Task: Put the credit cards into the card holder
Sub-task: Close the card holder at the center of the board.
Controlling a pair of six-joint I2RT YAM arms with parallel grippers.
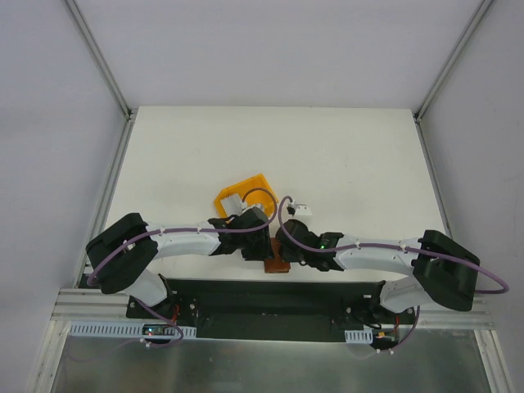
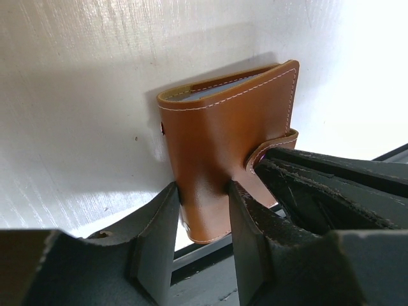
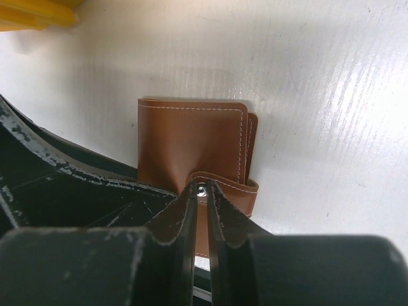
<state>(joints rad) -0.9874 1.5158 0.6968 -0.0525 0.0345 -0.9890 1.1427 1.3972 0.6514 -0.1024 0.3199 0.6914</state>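
The card holder (image 2: 223,127) is a folded brown leather wallet, lying at the table's near edge (image 1: 277,264). My left gripper (image 2: 203,217) is shut on its left side edge, one finger on each side. My right gripper (image 3: 202,194) is shut on the wallet's snap tab (image 3: 236,191), with the metal stud showing between the fingertips. Both grippers meet over the wallet in the top view, left gripper (image 1: 259,246) and right gripper (image 1: 288,250). A pale grey edge shows inside the wallet's fold (image 2: 217,89). Whitish flat pieces, possibly credit cards (image 1: 232,201), lie in the yellow bin.
A yellow plastic bin (image 1: 255,183) stands just behind the grippers; its corner shows in the right wrist view (image 3: 32,14). My right gripper's small white camera housing shows right of the bin. The black base rail (image 1: 270,296) runs along the table's near edge under the wallet.
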